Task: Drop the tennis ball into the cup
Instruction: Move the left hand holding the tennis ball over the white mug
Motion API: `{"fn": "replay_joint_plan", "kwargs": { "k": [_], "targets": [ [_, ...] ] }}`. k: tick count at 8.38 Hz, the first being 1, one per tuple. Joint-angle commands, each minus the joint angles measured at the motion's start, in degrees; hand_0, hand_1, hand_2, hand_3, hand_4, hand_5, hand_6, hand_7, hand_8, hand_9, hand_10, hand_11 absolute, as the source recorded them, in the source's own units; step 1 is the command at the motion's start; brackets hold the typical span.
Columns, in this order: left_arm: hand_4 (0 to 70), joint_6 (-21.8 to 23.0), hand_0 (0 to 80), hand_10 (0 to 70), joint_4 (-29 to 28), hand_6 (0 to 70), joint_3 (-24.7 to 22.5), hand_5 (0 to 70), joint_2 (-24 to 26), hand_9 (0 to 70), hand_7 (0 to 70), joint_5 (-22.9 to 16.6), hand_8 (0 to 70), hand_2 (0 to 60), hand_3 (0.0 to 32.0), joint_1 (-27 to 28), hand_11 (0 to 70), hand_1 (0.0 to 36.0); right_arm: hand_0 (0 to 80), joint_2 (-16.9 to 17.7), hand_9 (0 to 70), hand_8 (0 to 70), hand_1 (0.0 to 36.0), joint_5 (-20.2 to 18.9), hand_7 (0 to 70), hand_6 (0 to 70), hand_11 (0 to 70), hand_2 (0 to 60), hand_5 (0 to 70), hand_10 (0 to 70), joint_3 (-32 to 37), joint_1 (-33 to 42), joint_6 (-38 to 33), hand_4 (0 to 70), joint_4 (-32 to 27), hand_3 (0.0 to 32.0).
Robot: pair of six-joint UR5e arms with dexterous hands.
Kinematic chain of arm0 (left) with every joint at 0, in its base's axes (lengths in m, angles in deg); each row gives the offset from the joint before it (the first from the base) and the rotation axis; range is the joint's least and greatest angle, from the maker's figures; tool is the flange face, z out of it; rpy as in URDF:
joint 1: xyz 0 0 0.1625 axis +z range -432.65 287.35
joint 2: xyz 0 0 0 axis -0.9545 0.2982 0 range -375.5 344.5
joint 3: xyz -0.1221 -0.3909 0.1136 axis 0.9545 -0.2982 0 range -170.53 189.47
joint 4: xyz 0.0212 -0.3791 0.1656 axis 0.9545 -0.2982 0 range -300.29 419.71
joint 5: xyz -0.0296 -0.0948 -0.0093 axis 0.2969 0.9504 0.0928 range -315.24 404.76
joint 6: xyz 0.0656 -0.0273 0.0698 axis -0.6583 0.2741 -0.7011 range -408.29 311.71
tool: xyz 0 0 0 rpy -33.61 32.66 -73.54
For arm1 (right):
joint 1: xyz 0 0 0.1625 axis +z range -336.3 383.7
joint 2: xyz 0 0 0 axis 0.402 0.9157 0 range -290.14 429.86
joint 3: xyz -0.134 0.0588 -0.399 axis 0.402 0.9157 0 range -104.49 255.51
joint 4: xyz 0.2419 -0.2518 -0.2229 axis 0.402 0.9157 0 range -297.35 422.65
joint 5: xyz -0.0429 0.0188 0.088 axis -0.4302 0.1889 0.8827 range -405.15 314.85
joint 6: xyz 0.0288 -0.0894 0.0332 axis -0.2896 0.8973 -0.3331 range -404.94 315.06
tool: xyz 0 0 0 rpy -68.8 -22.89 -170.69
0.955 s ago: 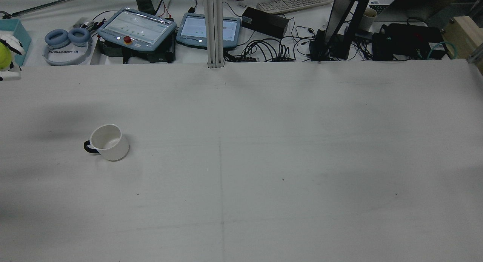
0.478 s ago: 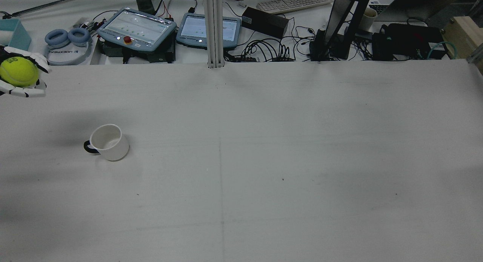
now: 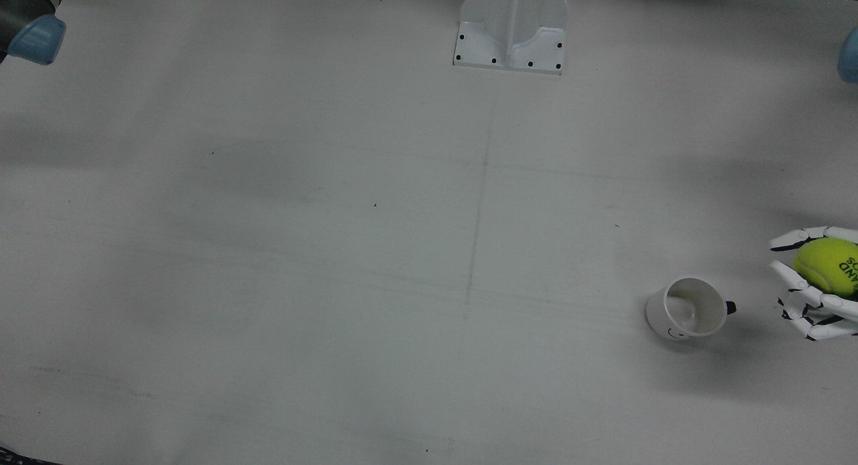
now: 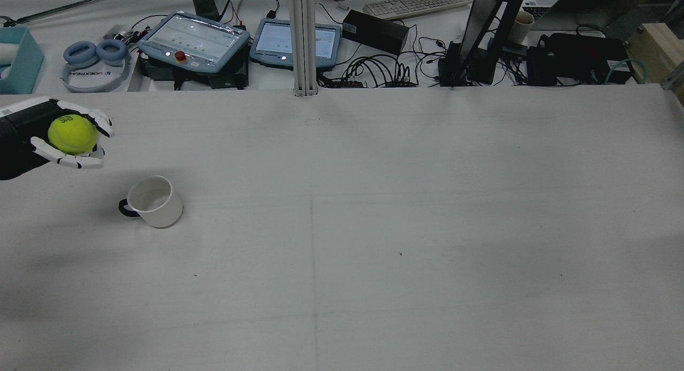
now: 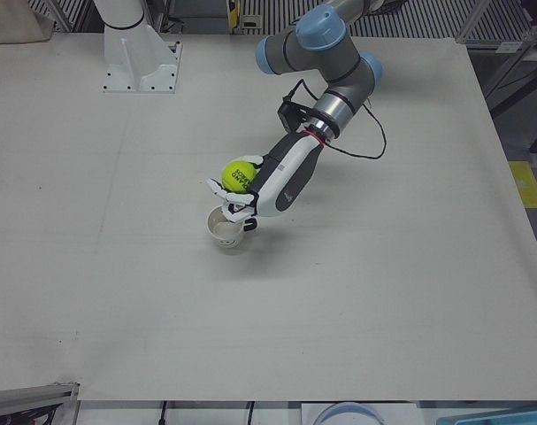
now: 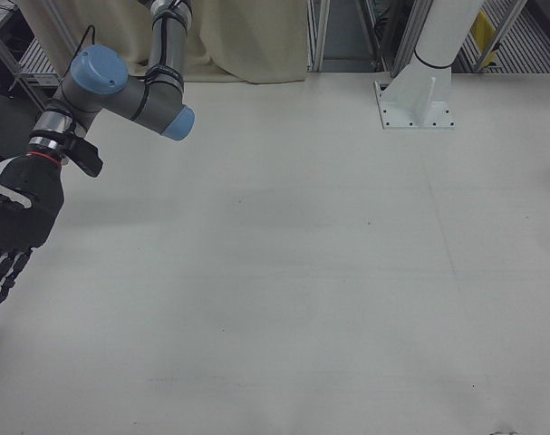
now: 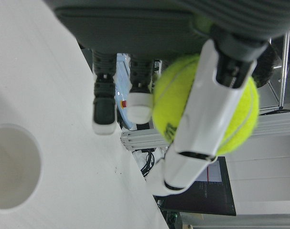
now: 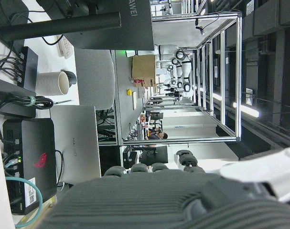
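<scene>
My left hand (image 4: 24,136) is shut on the yellow-green tennis ball (image 4: 72,134) and holds it above the table. The white cup (image 4: 155,201) with a black handle stands upright and empty on the table's left half. In the front view the hand (image 3: 804,297) and ball (image 3: 831,267) are beside the cup (image 3: 687,309), not over it. The left hand view shows the ball (image 7: 202,109) between the fingers and the cup's rim (image 7: 11,167) below. My right hand (image 6: 12,231) hangs open and empty off the table's other side.
The mast's white base (image 3: 511,29) stands at the table's robot side. Beyond the far edge lie teach pendants (image 4: 195,39), headphones (image 4: 95,61), cables and a post (image 4: 303,39). The left arm (image 5: 326,53) reaches over the table.
My left hand with the ball has come in from the rear view's left edge, moving right and down towards the cup. The cup has not moved.
</scene>
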Motion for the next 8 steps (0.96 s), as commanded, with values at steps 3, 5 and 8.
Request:
{"fn": "replay_joint_plan", "kwargs": {
  "k": [3, 5, 8],
  "targets": [
    [70.0, 0.1, 80.0, 39.5, -3.0, 31.9, 3.9, 18.8, 0.2, 70.0, 70.0, 4.2, 65.4, 60.0, 0.0, 7.1, 57.1, 36.0, 0.0, 0.0, 0.0, 0.0, 0.0, 0.0, 0.0, 0.0, 0.0, 0.0, 0.0, 0.0, 0.0, 0.0, 0.0, 0.0, 0.0, 0.0],
    [70.0, 1.1, 80.0, 33.3, -1.7, 27.7, 3.6, 17.5, 1.3, 70.0, 70.0, 7.0, 56.2, 60.0, 0.0, 7.1, 49.4, 36.0, 0.0, 0.0, 0.0, 0.0, 0.0, 0.0, 0.0, 0.0, 0.0, 0.0, 0.0, 0.0, 0.0, 0.0, 0.0, 0.0, 0.0, 0.0],
    [70.0, 1.1, 80.0, 13.0, -1.3, 10.4, 3.6, 13.0, 2.4, 31.2, 20.2, 7.2, 20.9, 59.8, 0.0, 7.1, 21.9, 36.0, 0.0, 0.0, 0.0, 0.0, 0.0, 0.0, 0.0, 0.0, 0.0, 0.0, 0.0, 0.0, 0.0, 0.0, 0.0, 0.0, 0.0, 0.0]
  ]
}}
